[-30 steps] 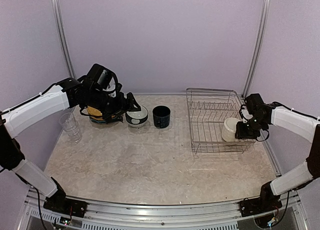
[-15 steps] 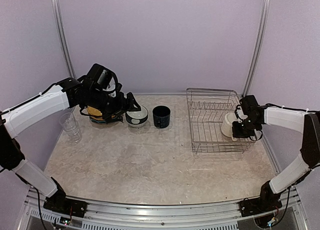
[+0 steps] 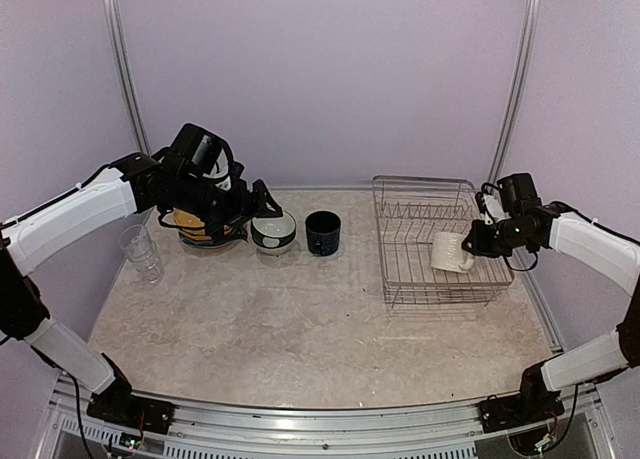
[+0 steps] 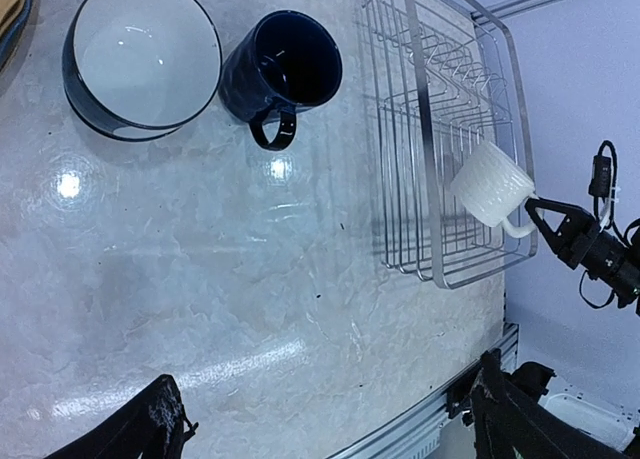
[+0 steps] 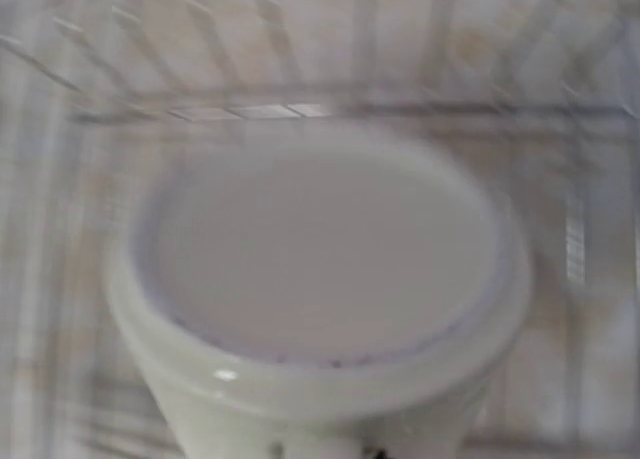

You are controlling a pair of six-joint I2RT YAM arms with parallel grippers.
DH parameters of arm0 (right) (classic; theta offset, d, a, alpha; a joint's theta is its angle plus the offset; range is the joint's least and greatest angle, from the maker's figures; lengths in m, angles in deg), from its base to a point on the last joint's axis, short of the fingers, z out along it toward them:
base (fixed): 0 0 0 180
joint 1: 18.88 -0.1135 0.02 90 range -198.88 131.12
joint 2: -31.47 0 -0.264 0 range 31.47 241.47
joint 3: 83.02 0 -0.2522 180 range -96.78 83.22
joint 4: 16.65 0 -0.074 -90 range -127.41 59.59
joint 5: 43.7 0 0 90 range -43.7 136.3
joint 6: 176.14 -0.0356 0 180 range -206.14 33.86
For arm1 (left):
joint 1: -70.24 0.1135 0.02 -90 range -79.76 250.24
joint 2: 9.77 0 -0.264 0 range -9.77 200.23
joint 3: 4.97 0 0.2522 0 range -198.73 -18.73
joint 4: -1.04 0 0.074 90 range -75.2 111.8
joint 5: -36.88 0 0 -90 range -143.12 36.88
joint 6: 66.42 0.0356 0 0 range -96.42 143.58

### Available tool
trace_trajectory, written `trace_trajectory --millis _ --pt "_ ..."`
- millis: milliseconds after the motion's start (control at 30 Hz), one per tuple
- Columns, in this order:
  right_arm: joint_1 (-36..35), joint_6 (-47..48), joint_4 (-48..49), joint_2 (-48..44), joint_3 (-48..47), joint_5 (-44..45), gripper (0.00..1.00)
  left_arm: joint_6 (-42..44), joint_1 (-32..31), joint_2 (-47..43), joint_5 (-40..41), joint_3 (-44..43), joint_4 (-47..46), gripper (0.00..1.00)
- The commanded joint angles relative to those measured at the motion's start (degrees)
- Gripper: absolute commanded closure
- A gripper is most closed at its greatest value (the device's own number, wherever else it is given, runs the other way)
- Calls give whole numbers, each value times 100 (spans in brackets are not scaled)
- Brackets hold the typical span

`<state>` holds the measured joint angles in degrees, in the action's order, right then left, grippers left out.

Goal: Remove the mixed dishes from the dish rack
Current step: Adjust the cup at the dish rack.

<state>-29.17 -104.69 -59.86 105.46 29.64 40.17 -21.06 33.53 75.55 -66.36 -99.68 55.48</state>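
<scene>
The silver wire dish rack [image 3: 430, 241] stands at the right and holds no dishes on its tines. My right gripper [image 3: 476, 242] is shut on the handle of the cream mug [image 3: 449, 251] and holds it tilted on its side just above the rack's right part. The mug fills the right wrist view [image 5: 320, 279]. In the left wrist view the mug [image 4: 490, 184] hangs over the rack [image 4: 440, 129]. My left gripper [image 3: 262, 201] is open and empty above the white and navy bowl [image 3: 273, 231]. The navy mug [image 3: 322, 232] stands beside the bowl.
A stack of yellow and blue plates [image 3: 195, 227] sits behind my left arm. Clear glasses [image 3: 140, 249] stand at the left edge. The bowl [image 4: 145, 59] and navy mug [image 4: 285, 74] show upright in the left wrist view. Metal frame posts rise at both back corners.
My right gripper has lifted the cream mug off the rack floor, tipping it sideways and carrying it slightly left. My left arm has stayed nearly still.
</scene>
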Motion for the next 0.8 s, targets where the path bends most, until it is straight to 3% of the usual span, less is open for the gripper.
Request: trace_trajectory --millis 0,133,400,767 --pt "39 -468 855 -368 -165 -1135 100 -134 154 -214 -512 82 -341 5" --pt "29 -1003 1458 -523 62 -1573 100 -328 274 -337 -938 281 -678 4" --pt "-5 -968 1295 -62 122 -1454 100 -449 279 -370 -1114 402 -782 4" --pt "-328 -111 -653 339 -317 -609 100 -466 270 -378 -1159 445 -807 4"
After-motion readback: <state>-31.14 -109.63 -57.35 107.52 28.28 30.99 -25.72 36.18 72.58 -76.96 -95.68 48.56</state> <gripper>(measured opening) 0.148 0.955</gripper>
